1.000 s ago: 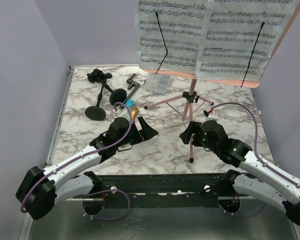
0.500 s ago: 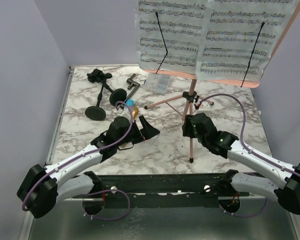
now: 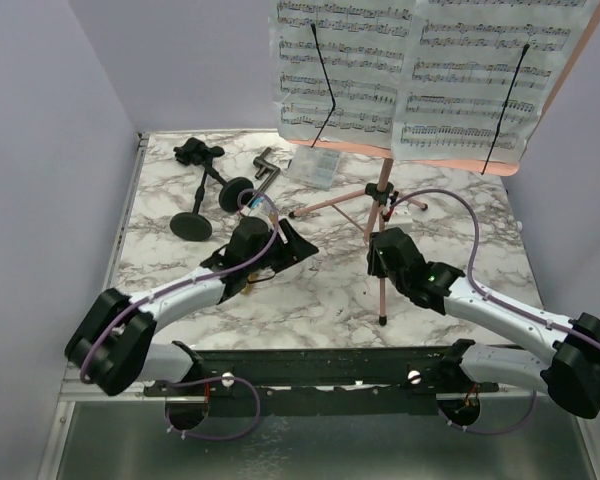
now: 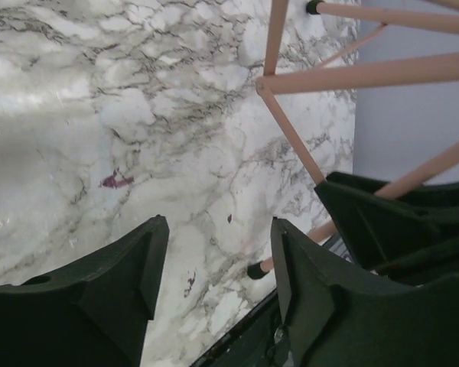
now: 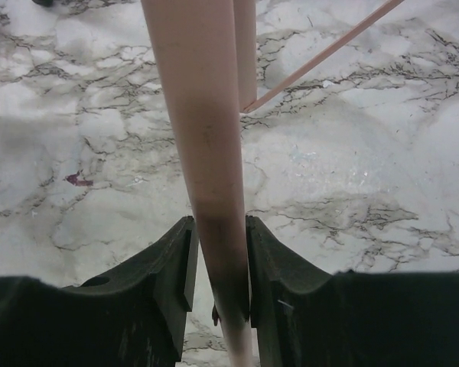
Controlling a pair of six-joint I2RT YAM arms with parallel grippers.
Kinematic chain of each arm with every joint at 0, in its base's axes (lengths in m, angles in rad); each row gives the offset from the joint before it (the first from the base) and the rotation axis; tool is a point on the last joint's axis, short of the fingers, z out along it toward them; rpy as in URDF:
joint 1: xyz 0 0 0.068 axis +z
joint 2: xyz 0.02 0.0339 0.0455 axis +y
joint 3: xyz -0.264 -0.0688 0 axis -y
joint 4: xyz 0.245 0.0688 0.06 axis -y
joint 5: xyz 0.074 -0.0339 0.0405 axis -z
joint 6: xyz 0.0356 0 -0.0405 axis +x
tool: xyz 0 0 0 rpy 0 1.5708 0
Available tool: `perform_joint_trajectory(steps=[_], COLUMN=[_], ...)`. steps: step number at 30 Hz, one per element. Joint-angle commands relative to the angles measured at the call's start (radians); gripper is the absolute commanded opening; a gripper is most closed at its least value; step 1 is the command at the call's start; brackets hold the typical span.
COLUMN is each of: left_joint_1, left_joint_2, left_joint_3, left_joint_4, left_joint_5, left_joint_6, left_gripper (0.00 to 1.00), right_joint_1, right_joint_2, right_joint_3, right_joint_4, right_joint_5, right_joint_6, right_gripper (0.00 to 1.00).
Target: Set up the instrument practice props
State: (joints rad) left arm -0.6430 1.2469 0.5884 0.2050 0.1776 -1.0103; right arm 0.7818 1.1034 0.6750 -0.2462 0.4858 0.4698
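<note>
Table: you work over a marble top (image 3: 160,260); lilac walls close it on the left, back and right.
Rack: the pink rack (image 3: 460,163) stands upright at the back right, high above the marble on its post; only its lower lip and right edge show past the paper.
Pages: two white music pages (image 3: 350,70) sit side by side on the rack; a thin black wire crosses each.
Left arm: your left arm (image 3: 180,295) reaches in from the near left toward the table's middle.
Right arm: your right arm (image 3: 500,310) comes in from the near right; its wrist is at the tripod.
Tripod: rose-gold legs spread under the post; one runs back left toward the box, one goes right, and the front leg (image 3: 382,295) slants toward you with its black foot on the marble.
Poles: two black poles (image 3: 191,226) lie at the back left, round bases nearest you, well apart from the rack.
Box: a clear box (image 3: 313,167) lies just behind the tripod, under the rack's left end.
Left gripper: the left gripper (image 4: 218,229) is released; its fingers stand apart over bare marble with nothing between them, just left of the tripod.
Right gripper: the right gripper (image 5: 220,229) is closing on the front leg (image 5: 206,115); a pad stands at each side, partway down its length.
</note>
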Motion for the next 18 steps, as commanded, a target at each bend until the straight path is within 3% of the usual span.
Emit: perform_joint_trajectory(steps=[1,3,7,18], left_joint_1=[0.042,0.055,0.078,0.127], left_joint_2=[0.189,0.287,0.448,0.735], left_joint_3=[0.075,0.125,0.234,0.502], left_joint_4=[0.214,0.265,0.305,0.326], left_joint_5=[0.036,0.031,0.006,0.058], left_joint_6=[-0.064,-0.067,-0.091,-0.106], left_gripper=[0.55,0.43,0.33,0.24], right_joint_1=[0.000,0.000,-0.001,-0.006], right_joint_2=[0.027,0.031,0.029,0.032], right_joint_3=[-0.036,-0.046,-0.076,-0.141], right_joint_4=[0.043,0.050,0.073,0.115], right_joint_5=[0.019,0.028,0.036,0.109], right_joint_6=[0.024,0.041,0.069,0.124], right_gripper=[0.37,0.36,0.28,0.09])
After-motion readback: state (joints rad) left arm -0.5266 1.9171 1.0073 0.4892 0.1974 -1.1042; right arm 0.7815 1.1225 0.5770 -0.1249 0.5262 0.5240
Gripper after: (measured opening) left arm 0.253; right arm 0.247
